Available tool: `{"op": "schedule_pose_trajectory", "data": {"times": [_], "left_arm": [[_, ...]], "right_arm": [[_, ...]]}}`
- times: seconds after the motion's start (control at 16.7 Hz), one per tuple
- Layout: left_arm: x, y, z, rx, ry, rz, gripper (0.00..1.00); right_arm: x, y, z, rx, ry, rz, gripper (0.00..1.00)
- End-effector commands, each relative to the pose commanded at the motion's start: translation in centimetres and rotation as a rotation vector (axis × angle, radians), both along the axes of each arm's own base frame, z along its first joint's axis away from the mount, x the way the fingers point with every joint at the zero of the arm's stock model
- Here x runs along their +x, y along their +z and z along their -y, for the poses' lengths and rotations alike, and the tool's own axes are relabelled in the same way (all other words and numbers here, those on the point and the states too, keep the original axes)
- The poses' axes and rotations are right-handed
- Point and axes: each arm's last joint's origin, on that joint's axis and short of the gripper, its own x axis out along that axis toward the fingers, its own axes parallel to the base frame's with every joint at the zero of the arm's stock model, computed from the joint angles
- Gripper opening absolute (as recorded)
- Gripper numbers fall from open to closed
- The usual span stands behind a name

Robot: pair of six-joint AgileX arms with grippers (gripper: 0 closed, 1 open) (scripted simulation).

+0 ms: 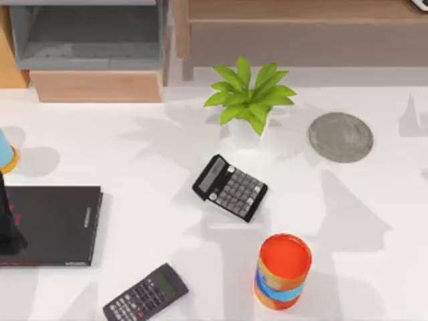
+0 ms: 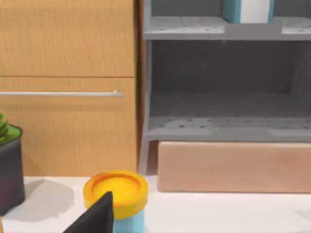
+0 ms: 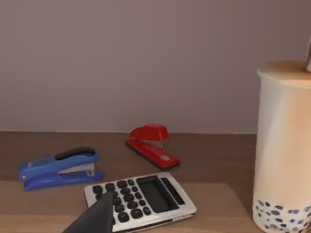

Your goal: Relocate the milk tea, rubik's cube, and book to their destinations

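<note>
**Milk tea lined up by the right claw; coaster waiting bare on the worktop**

The milk tea [image 3: 284,145] is seen just beside the right claw [image 3: 95,218] in the right wrist view, standing upright on a brown shelf near a silver calculator [image 3: 141,196], a red stapler [image 3: 151,145] and a blue stapler [image 3: 60,167]; whether this claw is released or clenched cannot be told. The step in hand is judged to be the reach for the cup, and a sideways closing-in around its wall is called for next. The grey coaster [image 1: 340,137] and black book [image 1: 50,224] are given from above; the teal book [image 2: 233,9] is caught on the grey shelf [image 2: 218,29] ahead of the left claw [image 2: 97,218], whose state also cannot be told.
</note>
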Motion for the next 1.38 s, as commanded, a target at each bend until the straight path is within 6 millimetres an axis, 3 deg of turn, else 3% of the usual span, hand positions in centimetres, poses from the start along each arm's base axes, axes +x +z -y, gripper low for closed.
{"op": "schedule_pose_trajectory", "data": {"times": [0.24,0.48,0.66,1.08,1.38], "left_arm": [[0.0,0.0,0.0,0.0,0.0,0.0,1.0],[0.0,0.0,0.0,0.0,0.0,0.0,1.0],[0.0,0.0,0.0,0.0,0.0,0.0,1.0],[0.0,0.0,0.0,0.0,0.0,0.0,1.0],[0.0,0.0,0.0,0.0,0.0,0.0,1.0]], "right_arm": [[7.6,-2.4,4.6,0.01,-0.001,-0.033,1.0],[11.9,-5.0,8.2,0.009,-0.001,-0.021,1.0],[13.1,-5.9,9.4,0.004,-0.001,-0.008,1.0],[13.5,-5.9,9.2,0.005,0.001,-0.01,1.0],[17.3,-5.8,8.6,0.004,0.001,-0.007,1.0]]}}
